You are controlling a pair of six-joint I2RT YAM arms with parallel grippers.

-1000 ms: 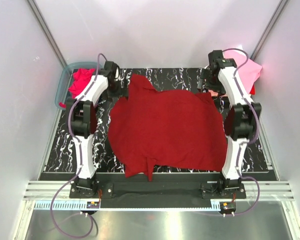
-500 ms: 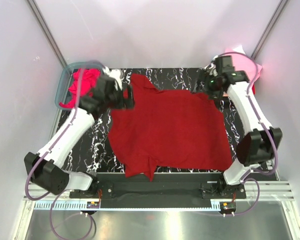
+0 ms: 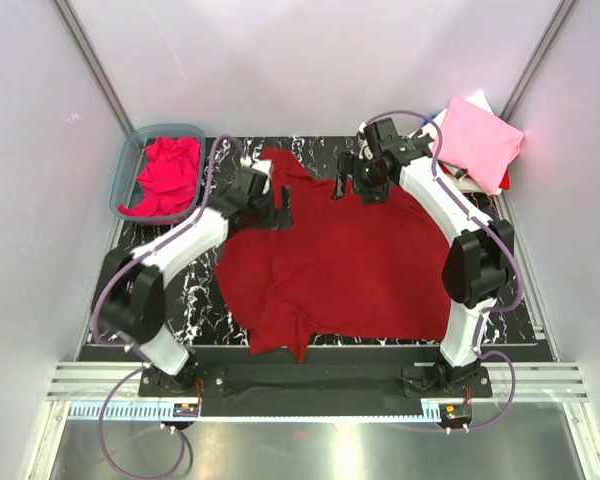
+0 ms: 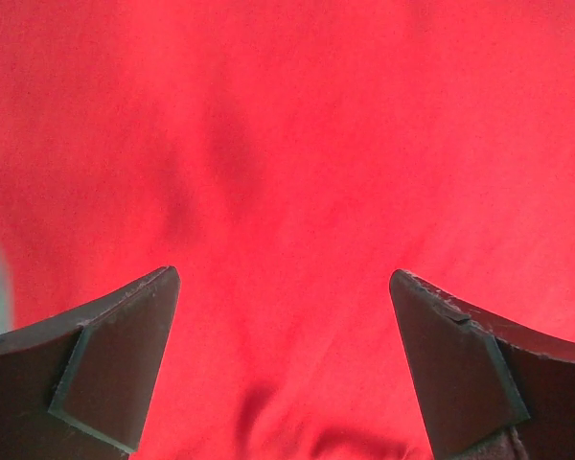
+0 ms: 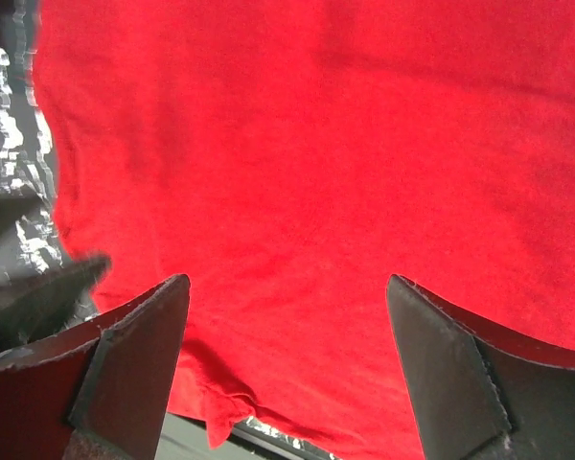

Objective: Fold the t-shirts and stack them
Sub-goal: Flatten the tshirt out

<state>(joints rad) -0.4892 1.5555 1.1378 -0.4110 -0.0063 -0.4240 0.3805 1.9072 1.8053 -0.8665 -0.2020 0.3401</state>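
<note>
A dark crimson t-shirt [image 3: 340, 260] lies spread flat on the black marbled mat [image 3: 140, 290]. My left gripper [image 3: 280, 205] hangs open over its upper left part, near the sleeve. In the left wrist view red cloth [image 4: 287, 144] fills the frame below the open gripper [image 4: 283, 287], with nothing between the fingers. My right gripper [image 3: 348, 180] is open above the shirt's top edge. The right wrist view shows the cloth [image 5: 345, 144] and its rumpled edge [image 5: 220, 402] under the open gripper [image 5: 287, 287]. A magenta t-shirt [image 3: 165, 175] lies crumpled in the tub. A folded pale pink t-shirt [image 3: 477, 140] sits at back right.
The translucent blue-grey tub [image 3: 121, 175] stands on the back left corner of the mat. White walls enclose the table on three sides. Bare mat [image 5: 10, 144] shows at the left of the right wrist view. The arm bases stand at the near edge.
Both arms have swung in from the back corners toward the crimson shirt's upper edge and dropped lower. The folded pink shirt, before half hidden by the right arm, now shows fully.
</note>
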